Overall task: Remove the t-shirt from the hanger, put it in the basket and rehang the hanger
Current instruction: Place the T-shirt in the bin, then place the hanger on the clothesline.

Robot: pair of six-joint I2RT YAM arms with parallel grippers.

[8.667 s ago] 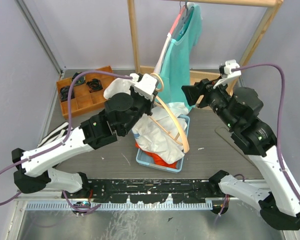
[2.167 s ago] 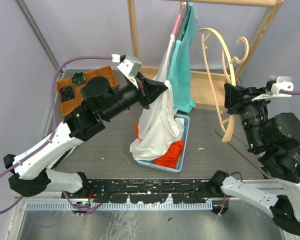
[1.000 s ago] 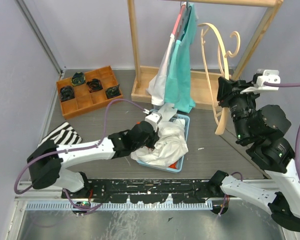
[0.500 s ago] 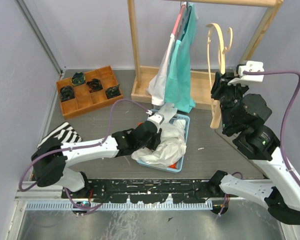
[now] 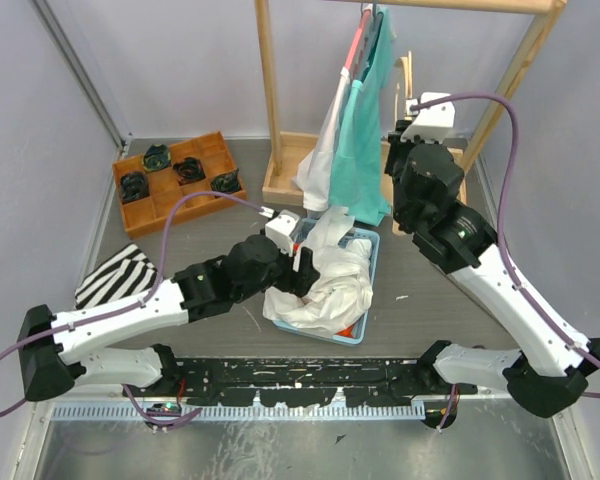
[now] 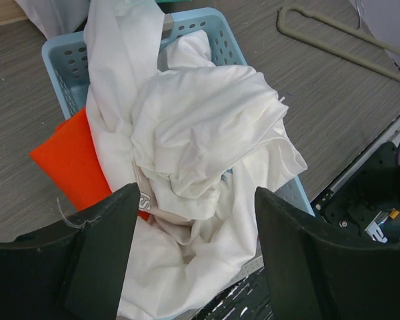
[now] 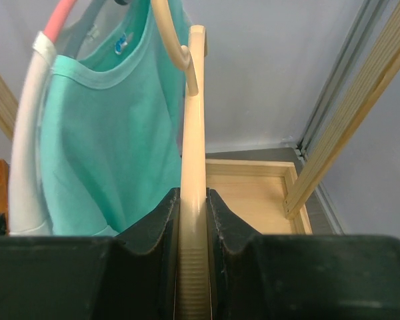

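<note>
Holding the left gripper [image 6: 197, 223] spread wide above the crumpled white cotton t-shirt [image 6: 207, 127], heaped in a pale-blue perforated plastic basket [image 6: 59, 59].
Clamping the right gripper [image 7: 192, 223] on the bare pale wooden hanger [image 7: 195, 100] beside a hanging teal shirt [image 7: 93, 133]; expecting the t-shirt to be light, limp, unbreakable cloth, best pinched at a raised top fold.

We see white shells on the left arm [image 5: 110, 322] and right arm [image 5: 520, 300], black joints, a purple cable [image 5: 480, 97] along each, and matte black gripper fingers [image 6: 93, 260].
</note>
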